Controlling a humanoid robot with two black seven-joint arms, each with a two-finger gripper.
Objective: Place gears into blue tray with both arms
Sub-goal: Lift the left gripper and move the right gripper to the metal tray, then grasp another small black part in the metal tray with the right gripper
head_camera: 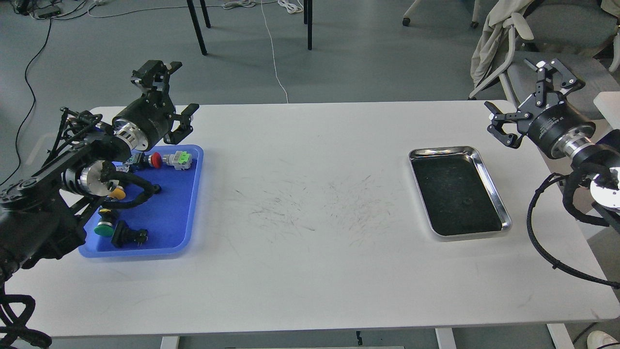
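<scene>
My left fingers (167, 99) are spread wide and hold nothing, raised above the far edge of the blue tray (181, 228). My right fingers (528, 94) are likewise spread and empty, up by the bench's (315, 194) far right corner, just beyond the steel tray (489, 174).

The gears are hard to find. On the steel tray's black lining I see only a faint round mark near the middle (466, 201), which may be a gear; black on black, I cannot be sure. The blue tray holds push-button switches (169, 160), no gear that I can make out.

I judge a gear to be light, stiff and thin, lying flat. It is not fragile, but it will slip. I would come straight down and pinch across the toothed rim, where the teeth give grip, closing gently so it does not flip out.
</scene>
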